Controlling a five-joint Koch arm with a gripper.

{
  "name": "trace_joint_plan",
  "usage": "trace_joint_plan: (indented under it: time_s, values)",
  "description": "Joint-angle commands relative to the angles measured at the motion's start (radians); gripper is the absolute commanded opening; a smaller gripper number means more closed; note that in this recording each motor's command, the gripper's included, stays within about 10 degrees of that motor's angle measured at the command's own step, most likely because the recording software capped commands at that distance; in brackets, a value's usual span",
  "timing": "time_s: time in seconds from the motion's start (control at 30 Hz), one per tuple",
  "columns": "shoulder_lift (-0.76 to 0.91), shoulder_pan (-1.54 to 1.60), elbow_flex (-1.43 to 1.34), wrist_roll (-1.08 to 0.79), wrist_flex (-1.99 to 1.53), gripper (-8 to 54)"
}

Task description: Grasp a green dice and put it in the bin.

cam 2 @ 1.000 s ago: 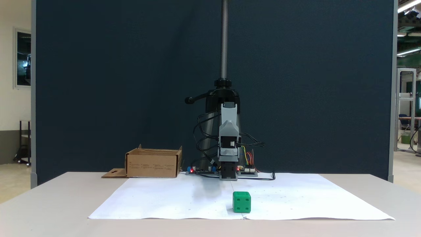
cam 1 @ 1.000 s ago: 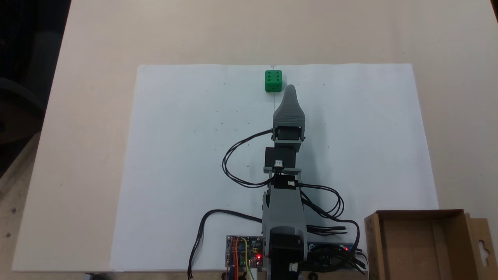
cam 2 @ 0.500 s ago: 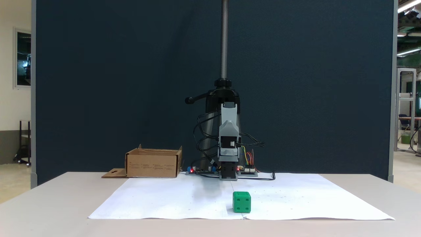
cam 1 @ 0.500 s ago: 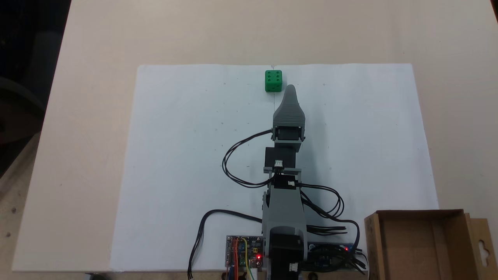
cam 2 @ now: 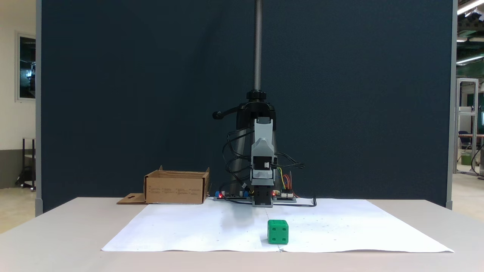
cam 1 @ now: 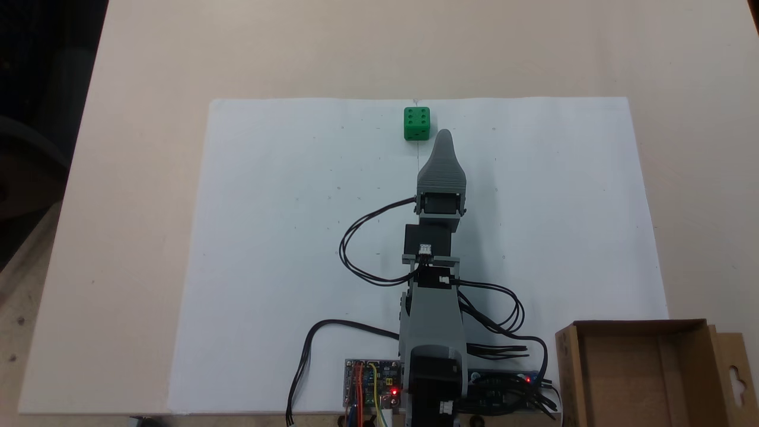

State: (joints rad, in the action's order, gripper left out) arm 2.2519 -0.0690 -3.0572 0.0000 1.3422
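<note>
Seen from above, the gripper (cam 1: 443,135) hovers over the white paper sheet (cam 1: 284,249), its jaws stacked so their spread cannot be told. The green dice (cam 1: 417,123) sits just beyond and left of the tip — apart, near the sheet's far edge — six dark pips up.
</note>
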Motion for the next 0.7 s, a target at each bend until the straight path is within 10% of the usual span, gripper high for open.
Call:
trace_joint_plan:
  time_s: [0.0,0.67]
  values:
    - [0.114,-0.003,-0.072,-0.06,0.118,45.4]
    - [0.049,0.003,0.675,-0.003,-0.817,41.4]
